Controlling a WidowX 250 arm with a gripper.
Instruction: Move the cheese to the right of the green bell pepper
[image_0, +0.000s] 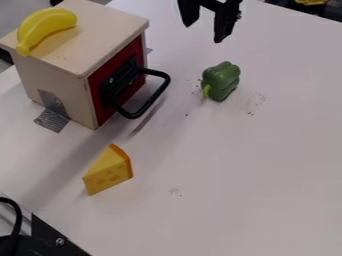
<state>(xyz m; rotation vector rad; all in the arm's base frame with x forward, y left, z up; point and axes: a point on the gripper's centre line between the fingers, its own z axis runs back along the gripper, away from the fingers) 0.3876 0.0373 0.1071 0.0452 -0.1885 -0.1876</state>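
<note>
The yellow cheese wedge (109, 170) with an orange rind lies on the white table, left of centre and low in the view. A green bell pepper (221, 81) lies farther back, right of centre, its stem pointing down and left. My black gripper (206, 31) hangs at the top edge, above and slightly left of the pepper. Its two fingers are apart, with nothing between them, and it touches neither the pepper nor the cheese.
A wooden box (63, 60) with a red front and a black handle (157, 94) stands at the upper left, a yellow banana (44, 28) on its top. Black equipment with a cable (15, 220) sits at the lower left corner. The white table (267, 175) extends to the right.
</note>
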